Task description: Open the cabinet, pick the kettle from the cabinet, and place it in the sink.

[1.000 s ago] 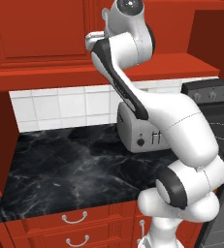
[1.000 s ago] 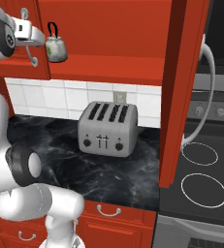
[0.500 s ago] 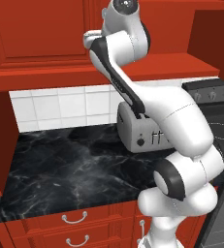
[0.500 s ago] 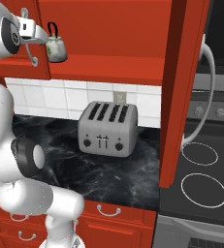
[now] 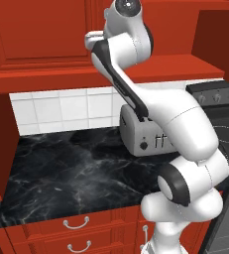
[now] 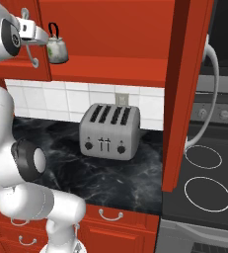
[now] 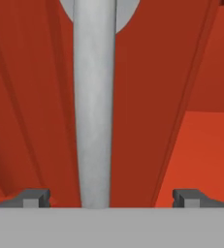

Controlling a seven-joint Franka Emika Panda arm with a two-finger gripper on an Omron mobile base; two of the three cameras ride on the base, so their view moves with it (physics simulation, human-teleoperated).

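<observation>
The cabinet's right door [image 6: 187, 94] stands swung wide open, and its left door [image 6: 17, 54] looks shut. The kettle [image 6: 57, 48], small and white with a black hoop handle, sits upright on the cabinet shelf just right of the left door. My gripper [image 6: 36, 35] is up at the left door's silver bar handle [image 7: 94, 97]. In the hand view the gripper [image 7: 111, 198] is open, and the bar runs between its fingertips [image 7: 36, 197], a little left of centre and touching neither. The arm reaches up to the cabinet [image 5: 36, 39] in the left base view. The sink is out of view.
A silver four-slot toaster [image 6: 110, 131] stands on the black marble counter [image 6: 115, 183] below the shelf. A stove [image 6: 204, 183] with ring burners lies to the right, partly behind the open door. Red drawers [image 5: 76, 225] run under the counter.
The arm has shifted slightly at the left door. The jaws stay open, and the kettle and both doors stand as before.
</observation>
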